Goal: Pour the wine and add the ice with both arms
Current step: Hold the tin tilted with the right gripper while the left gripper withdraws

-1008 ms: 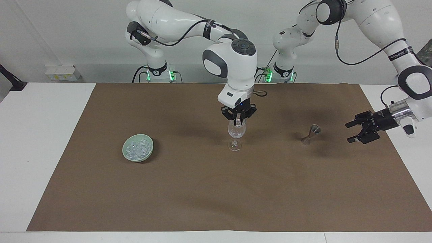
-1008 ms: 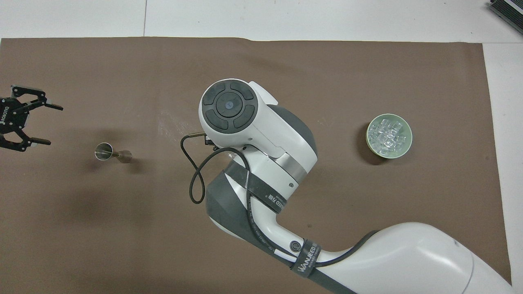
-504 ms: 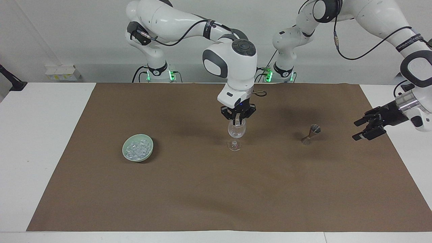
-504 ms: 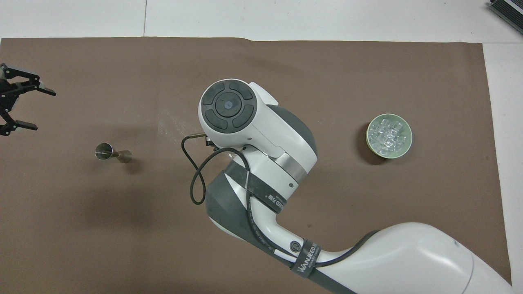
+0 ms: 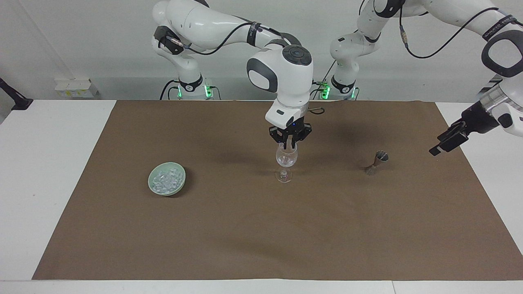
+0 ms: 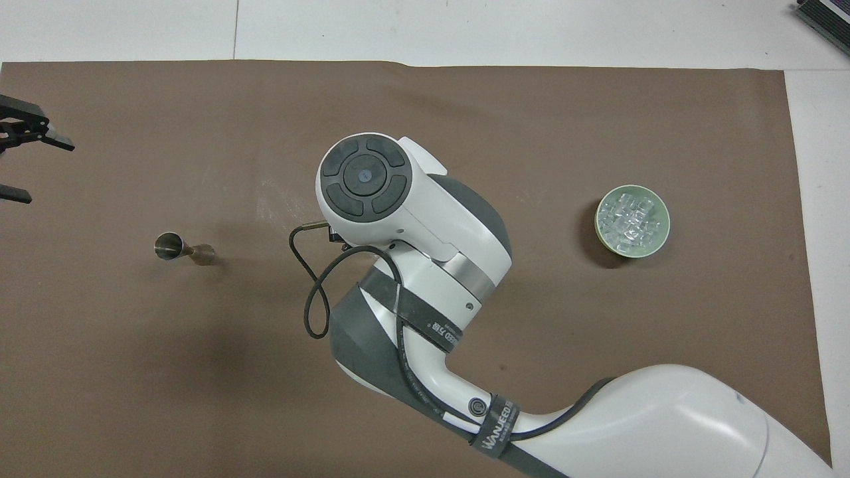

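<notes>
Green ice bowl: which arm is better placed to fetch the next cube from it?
Right. The right gripper is above the wine glass, on the green bowl's side; the left gripper hangs open at the table's other end, past the jigger.

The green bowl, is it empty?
No, the green bowl holds a heap of small clear ice cubes.

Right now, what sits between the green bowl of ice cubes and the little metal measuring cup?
The clear wine glass, seen in the facing view.
</notes>
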{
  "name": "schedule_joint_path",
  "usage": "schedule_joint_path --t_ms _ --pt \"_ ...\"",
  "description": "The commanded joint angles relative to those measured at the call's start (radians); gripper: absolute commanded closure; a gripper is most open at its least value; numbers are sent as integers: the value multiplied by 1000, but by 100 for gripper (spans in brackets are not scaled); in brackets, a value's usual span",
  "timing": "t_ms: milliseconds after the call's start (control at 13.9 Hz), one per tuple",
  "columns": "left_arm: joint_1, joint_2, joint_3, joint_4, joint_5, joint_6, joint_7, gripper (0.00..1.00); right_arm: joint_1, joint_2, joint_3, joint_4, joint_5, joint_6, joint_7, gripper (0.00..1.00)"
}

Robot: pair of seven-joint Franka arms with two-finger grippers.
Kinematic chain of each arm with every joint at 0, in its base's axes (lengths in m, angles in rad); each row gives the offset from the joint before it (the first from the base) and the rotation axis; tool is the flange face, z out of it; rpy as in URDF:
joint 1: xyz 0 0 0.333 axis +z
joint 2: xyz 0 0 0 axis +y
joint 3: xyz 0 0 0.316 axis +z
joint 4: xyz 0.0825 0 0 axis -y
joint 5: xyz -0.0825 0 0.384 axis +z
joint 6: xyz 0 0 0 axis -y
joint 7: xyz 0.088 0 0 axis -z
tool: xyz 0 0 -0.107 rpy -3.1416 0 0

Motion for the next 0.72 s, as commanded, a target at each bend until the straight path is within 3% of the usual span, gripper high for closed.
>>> schedule_joint_path --t_ms 0,72,216,504,648 --pt "-13 -42 -4 2 49 -28 78 0 -10 -11 26 12 -31 -45 36 67" --pt "-13 -52 -17 2 73 -29 87 0 -22 -19 37 12 -31 -55 34 63" --pt "-12 -77 -50 2 113 -43 91 0 -26 -42 40 12 -31 -62 25 46" --pt "-12 -128 -104 0 173 -72 204 0 -53 -109 35 10 -22 -68 25 44" --pt "-13 -129 -109 0 172 -87 296 0 -64 -141 24 10 -14 -101 23 25"
